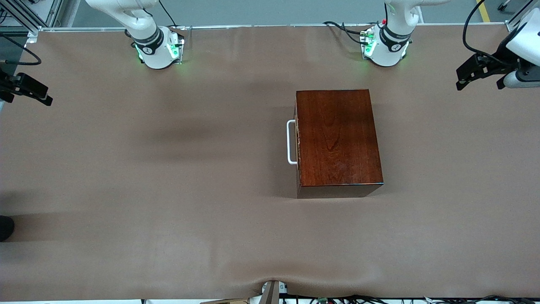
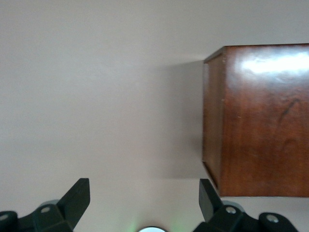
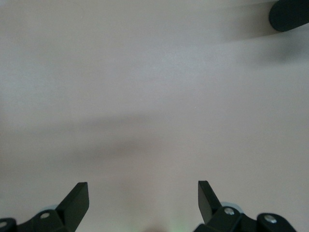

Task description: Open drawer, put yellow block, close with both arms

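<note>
Inspector: Left gripper point(image 2: 145, 203) hangs with fingers spread wide, holding nothing, over bare table point(image 1: 168, 169) at the left arm's end. Right gripper point(image 3: 143, 203) is likewise wide apart and empty, raised at the right arm's end.

Clerk: Markings?

Inspector: No legible writing on anything.

Clerk: The drawer?

Inspector: Drawer point(image 1: 298, 141) sits fully shut in the mahogany box point(image 1: 337, 139), its white handle point(image 1: 290, 142) facing the right arm's end, unobstructed. Yellow block: not visible.
</note>
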Controlling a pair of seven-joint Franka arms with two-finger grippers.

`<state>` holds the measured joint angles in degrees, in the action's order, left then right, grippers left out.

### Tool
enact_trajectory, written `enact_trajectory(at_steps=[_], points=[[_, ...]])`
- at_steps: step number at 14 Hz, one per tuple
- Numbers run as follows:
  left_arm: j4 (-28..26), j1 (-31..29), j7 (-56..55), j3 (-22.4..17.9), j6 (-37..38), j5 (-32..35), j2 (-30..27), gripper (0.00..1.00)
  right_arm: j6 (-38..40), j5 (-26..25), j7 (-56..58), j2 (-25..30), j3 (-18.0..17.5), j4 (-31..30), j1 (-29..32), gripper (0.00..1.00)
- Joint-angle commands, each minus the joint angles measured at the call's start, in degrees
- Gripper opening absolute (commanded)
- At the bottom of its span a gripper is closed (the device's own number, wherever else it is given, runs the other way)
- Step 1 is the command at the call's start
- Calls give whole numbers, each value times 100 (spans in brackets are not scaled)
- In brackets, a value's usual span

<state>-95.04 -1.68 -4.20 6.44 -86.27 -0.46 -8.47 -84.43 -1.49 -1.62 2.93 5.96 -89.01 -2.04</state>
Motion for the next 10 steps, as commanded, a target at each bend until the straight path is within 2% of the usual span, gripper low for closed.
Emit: enact_trajectory(at_steps=[1, 10], points=[[266, -122, -54, 42, 208, -191, 196, 100, 84, 9, -48, 41, -69, 50, 178, 100], [267, -78, -512, 68, 251, -121, 214, 100, 84, 18, -40, 32, -113, 50, 125, 100]])
